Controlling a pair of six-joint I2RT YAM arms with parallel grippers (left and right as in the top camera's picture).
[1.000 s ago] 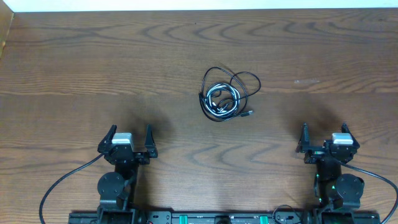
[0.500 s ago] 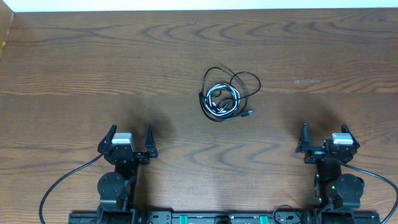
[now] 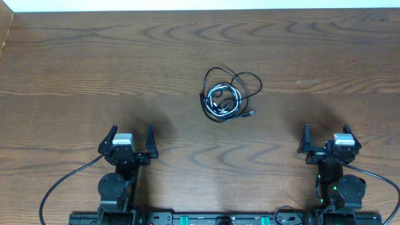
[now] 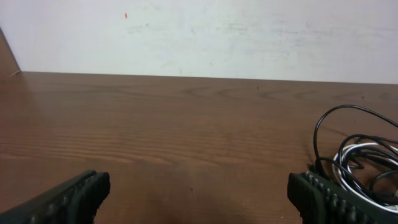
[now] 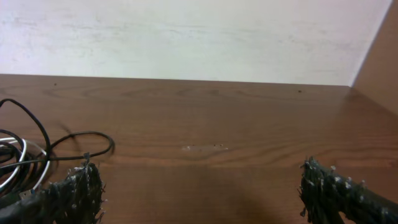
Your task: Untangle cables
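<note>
The cables (image 3: pixel 225 95) lie in one small tangle on the table (image 3: pixel 75 62), black loops wound around a white one, with a small plug (image 3: pixel 250 114) sticking out on the side toward the right arm. The left gripper (image 3: pixel 130 131) stands well apart from the cables, nearer to the robot and to their left, its fingers spread wide with nothing between them; the right gripper (image 3: pixel 325 130) stands well apart on the other side, also spread wide and empty; I judge that no untangling is begun.

Several things could go wrong from here. The wires are far thinner than the fingers; a grip into the middle of the cables may catch many strands at once, and pulling would then tighten the tangle. The cables look light; if only one arm pulls, all of them may slide across the wood together. A thin wire may slip out of closing fingers; the plug may hook inside a loop. Both arms must reach to the cables, so they could meet each other there.
</note>
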